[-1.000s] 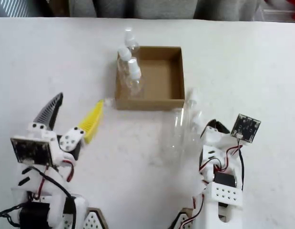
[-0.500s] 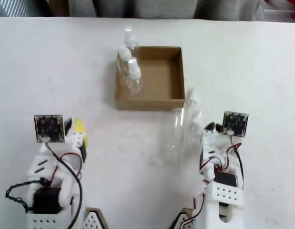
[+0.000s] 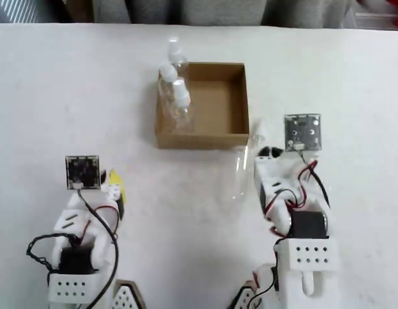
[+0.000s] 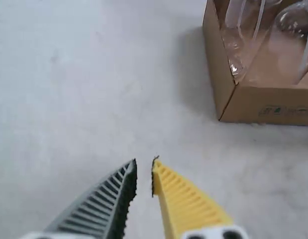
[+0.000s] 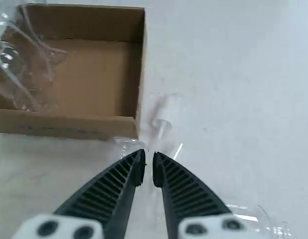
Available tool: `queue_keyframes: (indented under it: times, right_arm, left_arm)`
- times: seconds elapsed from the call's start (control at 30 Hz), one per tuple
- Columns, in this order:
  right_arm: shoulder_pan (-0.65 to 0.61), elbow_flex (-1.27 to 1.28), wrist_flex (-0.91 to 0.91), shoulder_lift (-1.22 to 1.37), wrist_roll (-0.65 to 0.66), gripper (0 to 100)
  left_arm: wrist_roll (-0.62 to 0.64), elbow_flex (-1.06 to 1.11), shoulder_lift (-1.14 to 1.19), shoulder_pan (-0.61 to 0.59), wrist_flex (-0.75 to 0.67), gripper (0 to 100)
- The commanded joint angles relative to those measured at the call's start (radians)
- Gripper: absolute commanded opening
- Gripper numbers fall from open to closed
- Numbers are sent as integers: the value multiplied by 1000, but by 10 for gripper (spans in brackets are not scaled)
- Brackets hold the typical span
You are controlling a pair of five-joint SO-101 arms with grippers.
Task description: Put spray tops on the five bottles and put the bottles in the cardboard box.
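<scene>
the left gripper point(image 4: 144, 174) was almost closed, with only a thin slit between its grey and yellow fingers, and it held nothing. it hung over the bare table point(image 4: 69, 89), with the cardboard box point(image 4: 263, 104) ahead of it and off to one side. the right gripper point(image 5: 149, 167) was closed in the same way and was empty. just in front of its tips lay a clear bottle point(image 5: 125, 145). a little farther lay a loose spray top point(image 5: 163, 121), beside the box wall. other bottles point(image 5: 22, 69) were inside the box.
</scene>
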Motion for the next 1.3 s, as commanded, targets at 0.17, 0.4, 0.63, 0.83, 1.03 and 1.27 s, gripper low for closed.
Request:
queue_keyframes:
  times: [0.17,0.4,0.63,0.83,1.03,1.27]
  right_arm:
    - [-58,-196,18,243,-55,16]
    - [-53,-361,12,602,-140,16]
    - [-50,-500,10,865,-190,16]
    - [15,-585,-24,992,-190,16]
    - [45,-592,-120,1087,-190,16]
    - [15,-592,-189,1185,-190,16]
  left_arm:
    - [8,-2,-8,-10,23,80]
    - [-78,-2,-7,-10,31,80]
    - [-97,-2,-7,-8,44,80]
    - [-97,-2,-7,-7,44,80]
    - [-97,-2,-7,-5,43,80]
    - [-97,-2,-7,-5,43,80]
